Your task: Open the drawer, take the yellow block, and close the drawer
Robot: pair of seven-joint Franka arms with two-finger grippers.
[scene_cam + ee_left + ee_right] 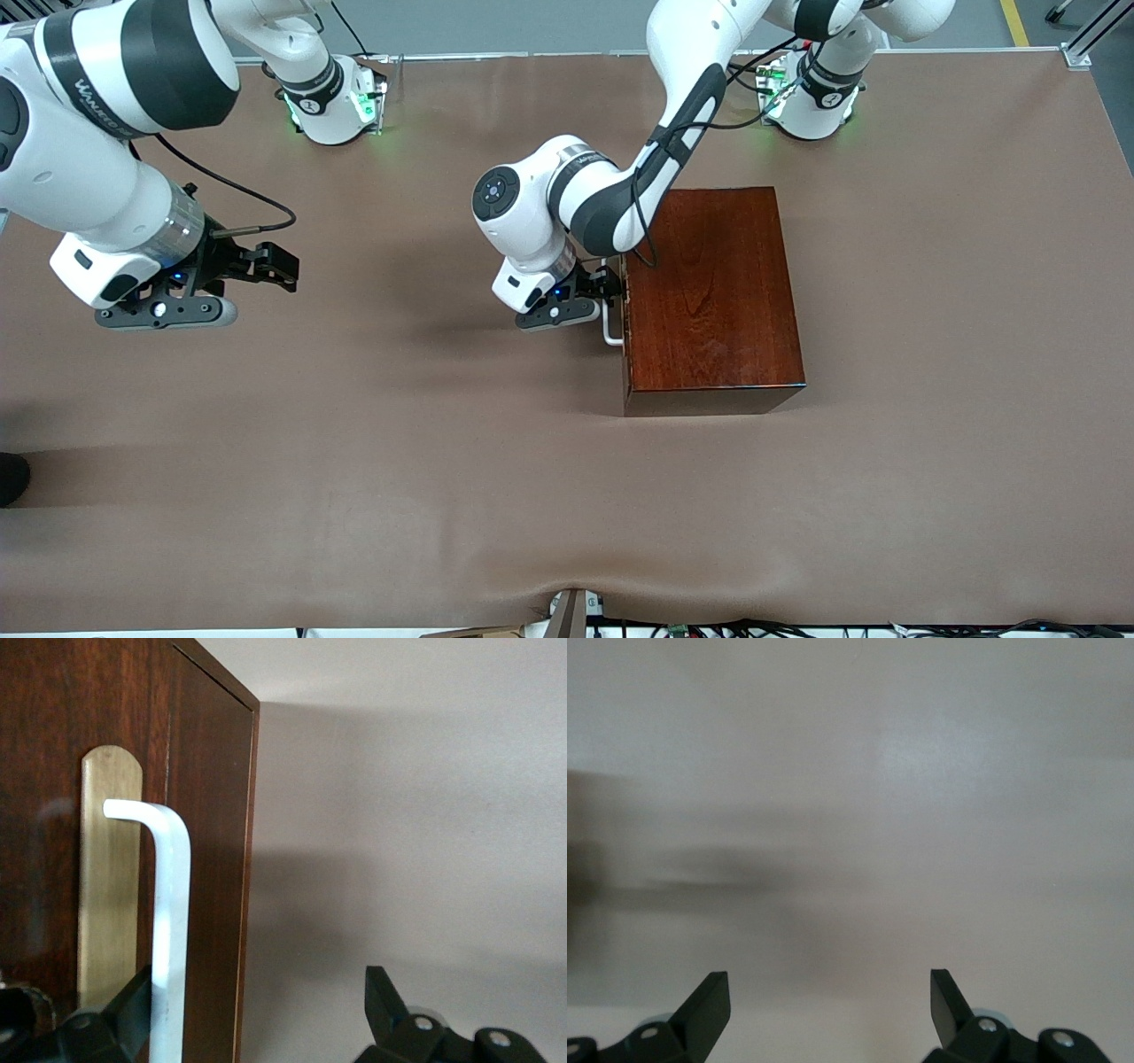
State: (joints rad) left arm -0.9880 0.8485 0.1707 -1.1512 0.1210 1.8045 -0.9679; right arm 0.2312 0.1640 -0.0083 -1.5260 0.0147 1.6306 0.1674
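Note:
The dark glossy wooden box stands mid-table with its drawer pushed in flush. The drawer's white loop handle faces the right arm's end of the table. My left gripper is open at the drawer front. In the left wrist view the handle stands between the spread fingers of my left gripper, close against one finger and apart from the other. My right gripper hangs open and empty over the table toward the right arm's end; the right wrist view shows my right gripper above bare cloth. The yellow block is hidden.
A brass plate lies under the handle on the drawer front. Brown cloth covers the table. The two arm bases stand along the edge farthest from the front camera.

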